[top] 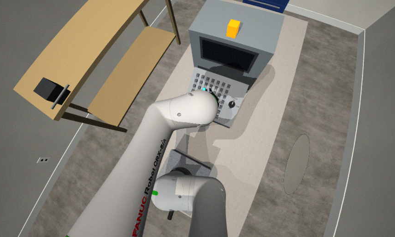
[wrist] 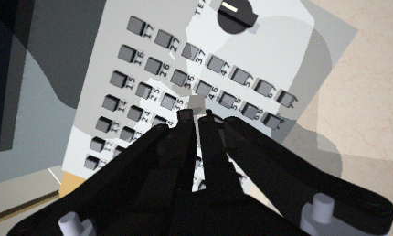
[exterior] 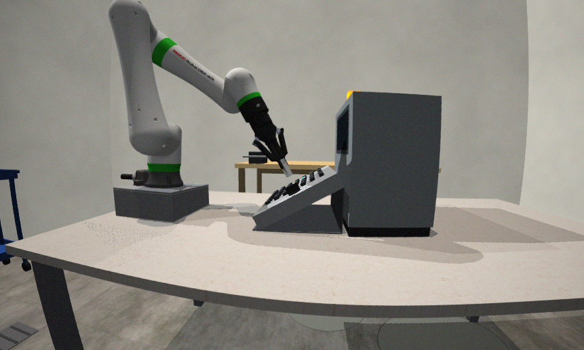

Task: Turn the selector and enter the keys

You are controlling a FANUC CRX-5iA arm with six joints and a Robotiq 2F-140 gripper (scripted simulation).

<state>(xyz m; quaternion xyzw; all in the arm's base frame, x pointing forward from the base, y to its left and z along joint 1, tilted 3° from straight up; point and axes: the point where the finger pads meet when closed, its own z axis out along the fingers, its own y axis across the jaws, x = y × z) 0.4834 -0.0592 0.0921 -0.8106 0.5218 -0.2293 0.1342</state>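
Hovering over sloped keypad (wrist: 124,82), fingers pressed together — empty, selector (wrist: 236,14) pointer bar lying sideways.

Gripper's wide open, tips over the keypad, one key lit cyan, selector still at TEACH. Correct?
Not quite: the gripper is shut, fingers together with nothing between them, as the wrist view shows. The rest holds: tips over the keypad, one key lit cyan, selector at TEACH.
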